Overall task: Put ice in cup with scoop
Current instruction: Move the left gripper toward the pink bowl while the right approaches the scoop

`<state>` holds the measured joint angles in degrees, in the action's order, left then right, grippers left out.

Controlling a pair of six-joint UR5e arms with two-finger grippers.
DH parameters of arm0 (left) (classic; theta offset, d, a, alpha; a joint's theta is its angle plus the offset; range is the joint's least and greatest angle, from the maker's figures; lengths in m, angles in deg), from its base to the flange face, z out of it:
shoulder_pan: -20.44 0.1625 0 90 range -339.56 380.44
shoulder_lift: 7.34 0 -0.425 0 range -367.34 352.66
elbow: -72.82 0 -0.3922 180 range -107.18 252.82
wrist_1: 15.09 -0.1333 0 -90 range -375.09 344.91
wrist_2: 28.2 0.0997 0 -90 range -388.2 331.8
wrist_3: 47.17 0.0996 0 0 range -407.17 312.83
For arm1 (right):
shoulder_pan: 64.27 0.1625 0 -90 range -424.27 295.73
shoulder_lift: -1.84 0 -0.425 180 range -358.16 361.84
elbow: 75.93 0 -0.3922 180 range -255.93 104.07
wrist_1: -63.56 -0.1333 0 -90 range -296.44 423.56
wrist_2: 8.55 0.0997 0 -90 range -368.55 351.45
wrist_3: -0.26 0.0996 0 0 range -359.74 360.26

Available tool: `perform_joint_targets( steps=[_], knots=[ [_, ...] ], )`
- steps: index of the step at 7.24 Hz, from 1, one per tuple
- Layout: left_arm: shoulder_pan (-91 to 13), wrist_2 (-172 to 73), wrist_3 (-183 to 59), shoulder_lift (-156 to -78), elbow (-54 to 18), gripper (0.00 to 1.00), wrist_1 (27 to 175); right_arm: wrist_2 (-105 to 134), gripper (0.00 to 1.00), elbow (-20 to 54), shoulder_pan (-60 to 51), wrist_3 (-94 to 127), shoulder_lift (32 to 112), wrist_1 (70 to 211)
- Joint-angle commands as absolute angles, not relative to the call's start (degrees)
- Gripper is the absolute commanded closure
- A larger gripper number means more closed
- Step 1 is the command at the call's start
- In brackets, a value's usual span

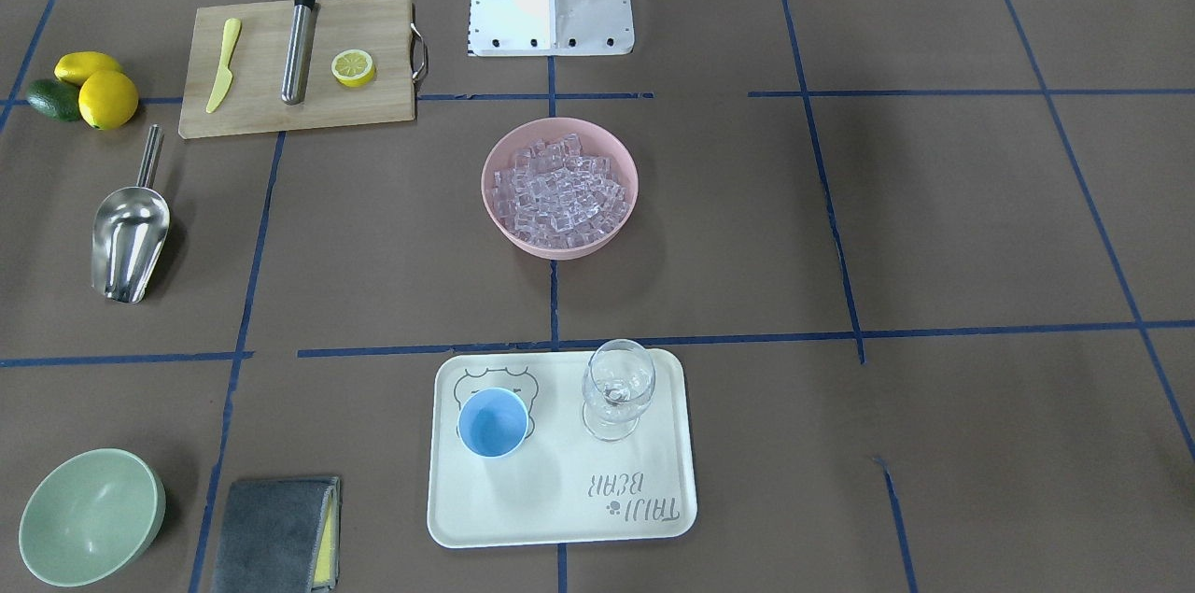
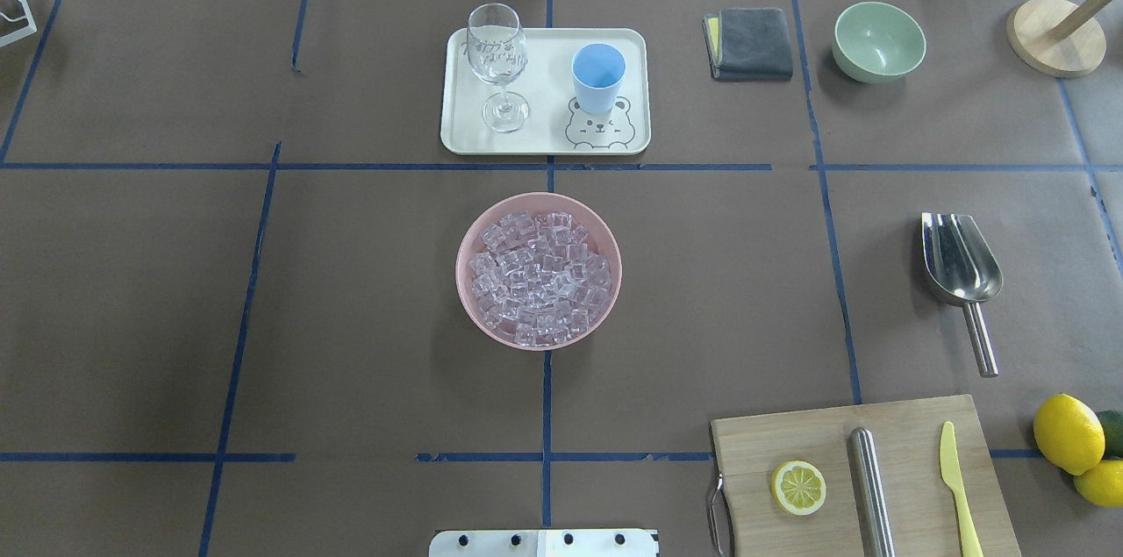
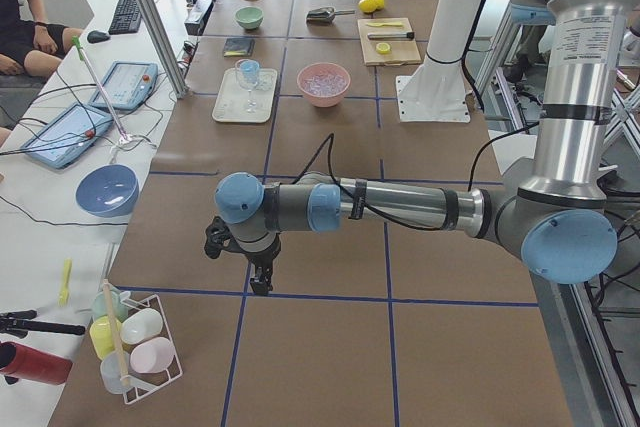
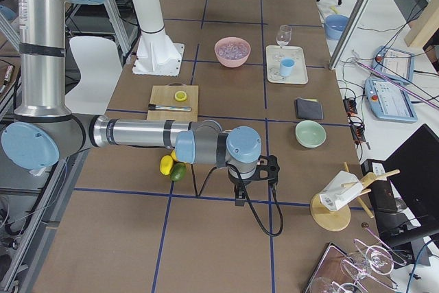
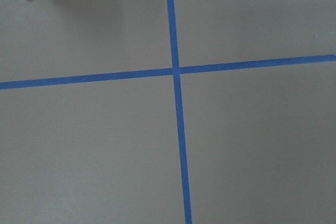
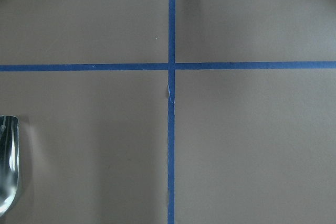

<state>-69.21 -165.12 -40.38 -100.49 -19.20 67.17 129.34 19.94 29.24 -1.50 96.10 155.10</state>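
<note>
**Slippery job ahead**

Over the worktop (image 2: 351, 320), the left end effector (image 3: 255, 269) and right end effector (image 4: 255, 175) hang above bare paper; both are spread wide open. The tray (image 2: 544, 105) lies farthest out, the pink bowl (image 2: 466, 294) of ice (image 2: 540, 276) mid-worktop, the scoop (image 2: 959, 259) flat on the robot's right; the cup (image 2: 598, 76) stands on the tray beside a stemmed glass (image 2: 497, 57). The scoop's slick rod handle could twist when pinched, spilling cubes past the narrow cup.

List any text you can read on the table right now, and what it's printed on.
"TAIJI BEAR": on the tray, printed upside down in the front view; the first word is not fully certain.
Label on the left arm: too small to read.
Carton on the wooden stand: too blurred to read.
No other text can be read.
</note>
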Motion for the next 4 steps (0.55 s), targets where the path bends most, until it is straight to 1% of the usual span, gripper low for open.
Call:
perform_joint_targets(
  steps=[1,4],
  knots=[
    [-69.2,-165.1,-40.3,-100.6,-19.2,0.00,67.2,129.3,0.00,19.4,29.2,-1.5,96.5,152.6],
    [-69.1,-165.6,-40.2,-101.8,-24.1,0.00,67.3,129.4,0.00,20.2,29.2,-1.3,95.8,152.4]
  ],
)
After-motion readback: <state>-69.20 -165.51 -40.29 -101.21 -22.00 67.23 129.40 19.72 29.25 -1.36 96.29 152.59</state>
